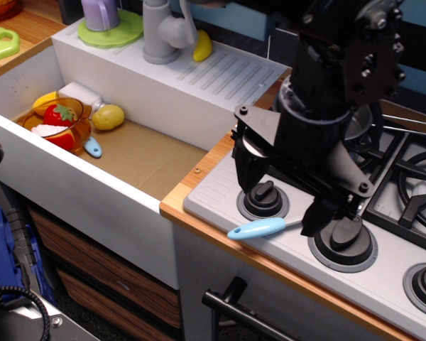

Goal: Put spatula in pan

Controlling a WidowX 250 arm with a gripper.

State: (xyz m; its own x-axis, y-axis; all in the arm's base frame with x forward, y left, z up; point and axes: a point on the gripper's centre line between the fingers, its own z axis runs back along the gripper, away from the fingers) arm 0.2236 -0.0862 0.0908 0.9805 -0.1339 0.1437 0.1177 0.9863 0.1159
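Lying under jaws [287, 192]: spatula [259, 228]

From my feed, the arm [334, 92] blocked most of the pan [362, 128]; only a sliver of rim and its rod handle showed. The spatula [259, 228] showed its blue handle, but its head sat hidden behind the fingers [319, 217]. I could tell the gripper [284, 192] didn't hold it. The right edge cut off the burner [419, 185].
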